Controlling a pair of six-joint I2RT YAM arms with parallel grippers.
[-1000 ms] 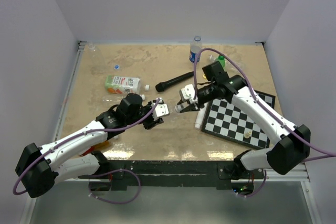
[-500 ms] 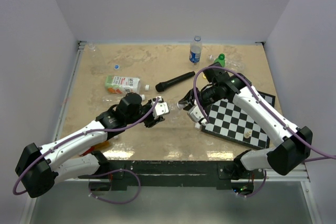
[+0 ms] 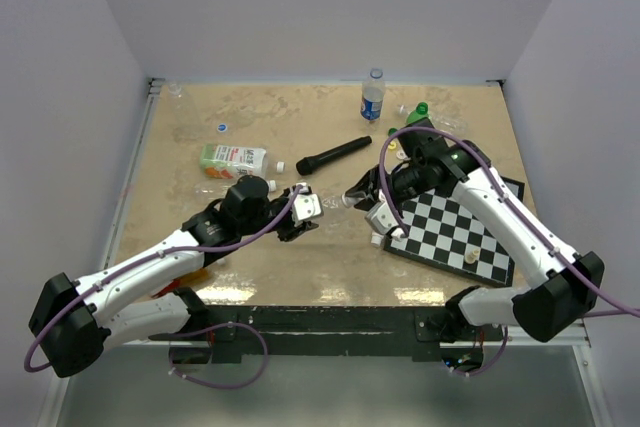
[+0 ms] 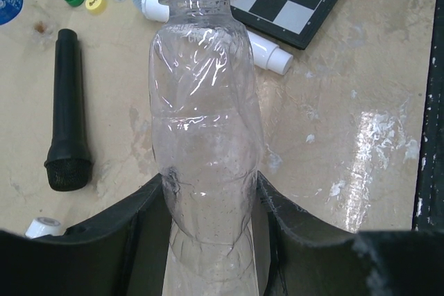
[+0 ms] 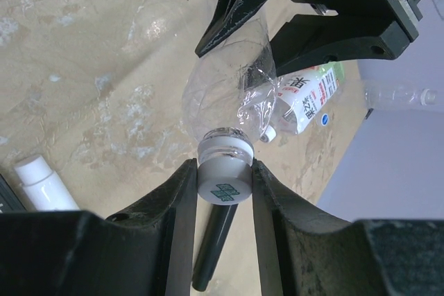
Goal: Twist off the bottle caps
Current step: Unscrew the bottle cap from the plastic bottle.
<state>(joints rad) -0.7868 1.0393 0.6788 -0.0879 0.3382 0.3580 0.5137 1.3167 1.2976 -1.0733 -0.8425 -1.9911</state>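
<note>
The clear bottle point(image 4: 205, 102) is held off the tabletop point(image 3: 250, 127), over its middle and just left of the chessboard point(image 3: 455, 232) that lies toward the near right corner. The left gripper point(image 4: 208, 199) has its jaws closed narrow around the bottle's bottom end, with one finger on each flank. From there the bottle's long axis runs away from that gripper, straight toward the right one, lying across the tabletop from left to right and not upright. At the far end of that axis sits the white cap point(image 5: 223, 179), and the right gripper point(image 5: 223, 188) has it pinched between its two fingers, which press on opposite sides of the rim with the cap's printed top facing the wrist. So the two grippers face each other along a single line, one at each end of the bottle. The right arm is the one on the cap, and its wrist looks about in line with the neck, so a twist there should turn the cap while the left arm holds the body firm.
</note>
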